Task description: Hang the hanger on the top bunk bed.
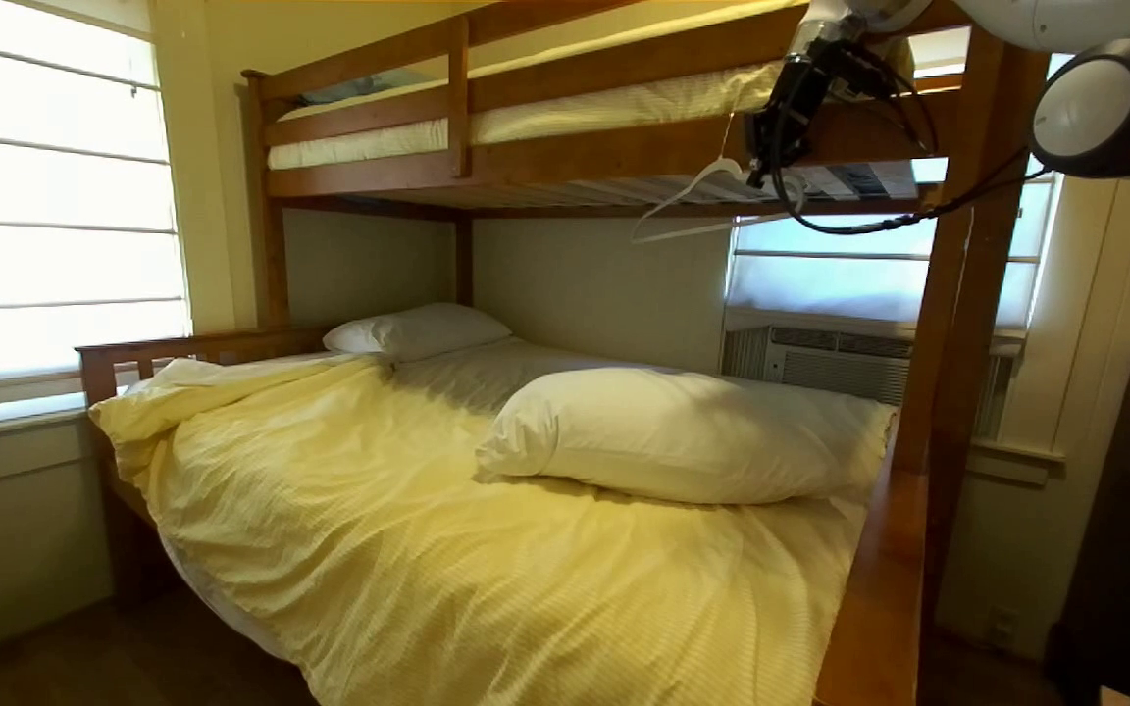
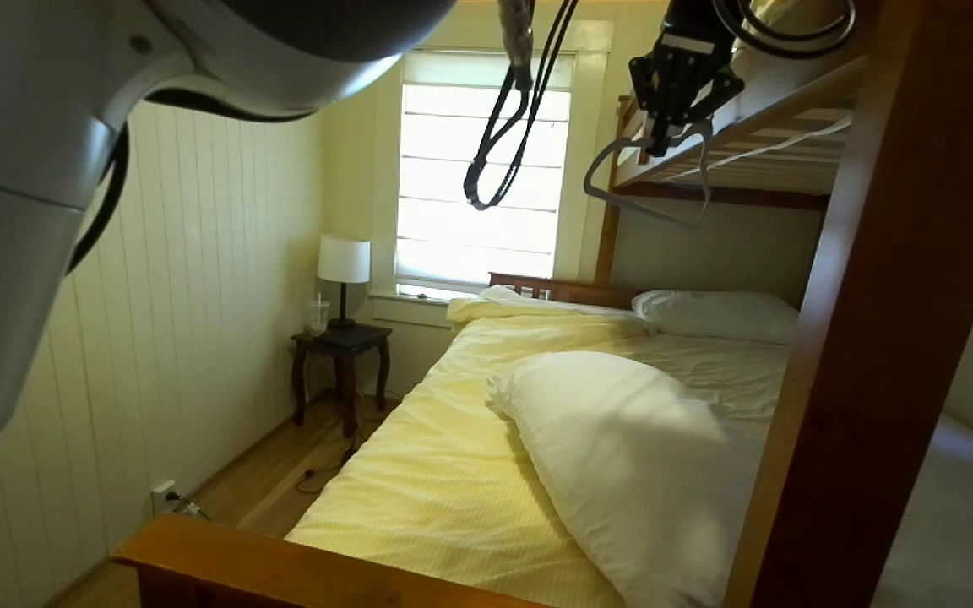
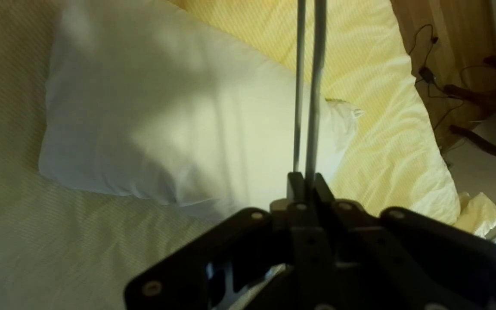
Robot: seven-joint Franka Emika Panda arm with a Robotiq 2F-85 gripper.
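The hanger (image 1: 719, 167), thin and pale grey-white, hangs in the air at the outer side of the top bunk bed (image 1: 614, 145). In an exterior view its hook overlaps the bunk's side plank; I cannot tell whether they touch. My gripper (image 1: 759, 176) is shut on the hanger near its upper part. Another exterior view shows the gripper (image 2: 660, 145) with the hanger (image 2: 655, 213) tilted below it, beside the top bunk's edge (image 2: 761, 110). In the wrist view the hanger's bars (image 3: 315, 77) run up from between the fingertips (image 3: 309, 185); the hook is not clear there.
The lower bed has a yellow blanket (image 1: 447, 529) and white pillows, one large pillow (image 1: 693, 431) below the gripper. A wooden post (image 1: 962, 255) stands near the arm. Black cables (image 1: 859, 227) hang by the wrist. A window air conditioner (image 1: 840, 358) sits behind.
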